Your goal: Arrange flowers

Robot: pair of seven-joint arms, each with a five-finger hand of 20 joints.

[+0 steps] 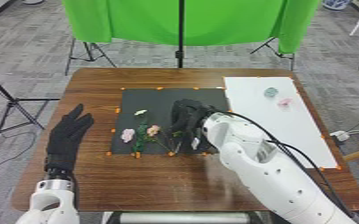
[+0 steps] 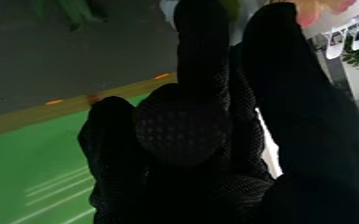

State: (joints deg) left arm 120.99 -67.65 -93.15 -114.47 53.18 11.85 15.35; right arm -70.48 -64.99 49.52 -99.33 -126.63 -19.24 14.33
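The right robot hand (image 1: pixel 189 116), in knitted black fabric with a dotted, raised patch, is over the right part of the dark mat (image 1: pixel 162 96); I cannot tell whether it pinches anything. Thin, pink-orange petals (image 2: pixel 312 11) lie just beside its glove in the wrist view. Left of it on the mat, a ruffled peach flower (image 1: pixel 152 129) points its bloom away from the robot, its thin stem slanting nearer and rightward. Leafy greenery (image 1: pixel 141 144) runs roughly near to far, beside a flat-looking pink flower (image 1: pixel 127 134); a small white flower (image 1: pixel 141 112) lies farther off. Rounded blue-grey (image 1: pixel 270 92) and pink blooms (image 1: pixel 285 101) rest on the smooth white sheet (image 1: pixel 273 127). At the wood-grained tabletop's (image 1: pixel 95 182) left, the left robot hand (image 1: pixel 67 135) is spread.
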